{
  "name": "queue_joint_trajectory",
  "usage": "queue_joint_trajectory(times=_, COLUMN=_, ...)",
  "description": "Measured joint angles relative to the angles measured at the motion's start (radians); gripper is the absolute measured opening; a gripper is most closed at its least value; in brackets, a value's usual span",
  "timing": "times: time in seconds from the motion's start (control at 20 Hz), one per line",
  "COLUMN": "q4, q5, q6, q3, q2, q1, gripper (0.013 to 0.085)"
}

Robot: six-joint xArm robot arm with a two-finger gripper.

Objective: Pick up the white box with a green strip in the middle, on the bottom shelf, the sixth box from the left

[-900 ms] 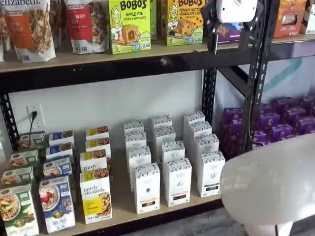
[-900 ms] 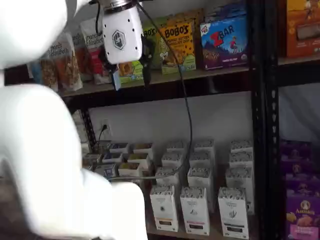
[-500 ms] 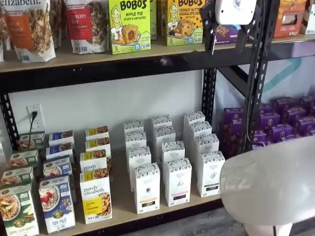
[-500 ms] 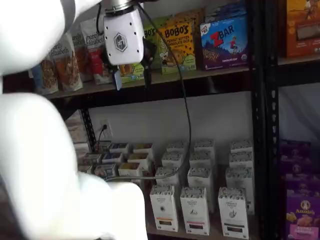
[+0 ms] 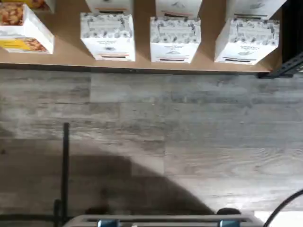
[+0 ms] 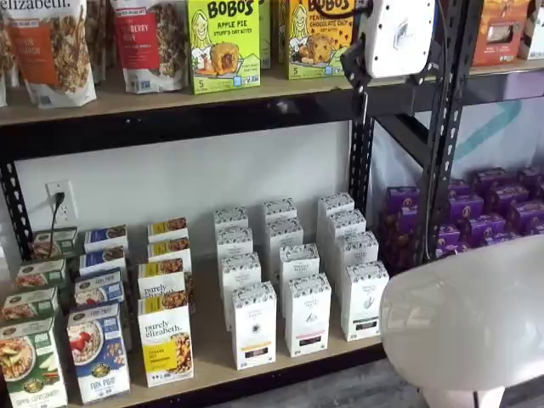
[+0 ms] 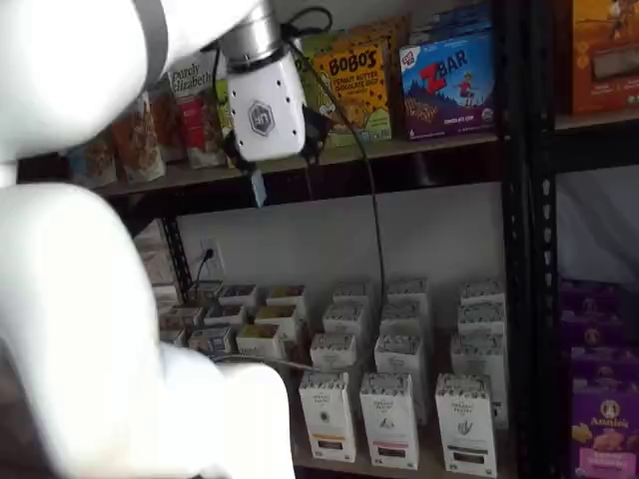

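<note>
The white box (image 6: pixel 364 299) stands at the right end of the front row on the bottom shelf (image 6: pixel 212 353). It is tall and narrow with a speckled top band. It also shows in a shelf view (image 7: pixel 466 424) and in the wrist view (image 5: pixel 246 40), where a faint green mark is on its front. My gripper (image 7: pixel 284 180) hangs high in front of the upper shelf, far above the box. Its two black fingers stand apart with nothing between them. Its white body also shows in a shelf view (image 6: pixel 398 34).
Two like white boxes (image 6: pixel 254 325) (image 6: pixel 307 314) stand left of the target, with more rows behind. A purely elizabeth box (image 6: pixel 166 338) and cereal boxes stand further left. A black upright (image 6: pixel 442 136) rises right of the target. The white arm (image 6: pixel 467 314) fills the foreground. Grey plank floor (image 5: pixel 151 123) lies below.
The gripper has come down a little and tilted, shifting sideways in front of the upper shelf. The boxes have not moved.
</note>
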Motion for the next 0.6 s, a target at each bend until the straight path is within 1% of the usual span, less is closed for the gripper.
queue_joint_trajectory(times=0.05, q4=-0.013, q5=-0.022, q6=0.0, q3=0.017, q2=0.001, q1=0.0, gripper=0.085)
queue_joint_trajectory(times=0.1, q4=-0.04, q5=-0.051, q6=0.006, q3=0.04, q2=0.003, q1=0.004, gripper=0.085)
queue_joint_trajectory(times=0.15, q4=-0.053, q5=-0.071, q6=0.005, q3=0.055, q2=0.005, q1=0.002, gripper=0.085)
queue_joint_trajectory(times=0.25, q4=-0.068, q5=-0.104, q6=-0.006, q3=0.081, q2=0.011, q1=-0.013, gripper=0.085)
queue_joint_trajectory(times=0.3, q4=-0.073, q5=-0.125, q6=-0.018, q3=0.098, q2=0.017, q1=-0.027, gripper=0.085)
queue_joint_trajectory(times=0.45, q4=-0.054, q5=-0.208, q6=-0.074, q3=0.156, q2=0.03, q1=-0.089, gripper=0.085)
queue_joint_trajectory(times=0.5, q4=-0.046, q5=-0.247, q6=-0.094, q3=0.181, q2=0.032, q1=-0.109, gripper=0.085)
queue_joint_trajectory(times=0.6, q4=-0.035, q5=-0.301, q6=-0.125, q3=0.215, q2=0.05, q1=-0.141, gripper=0.085)
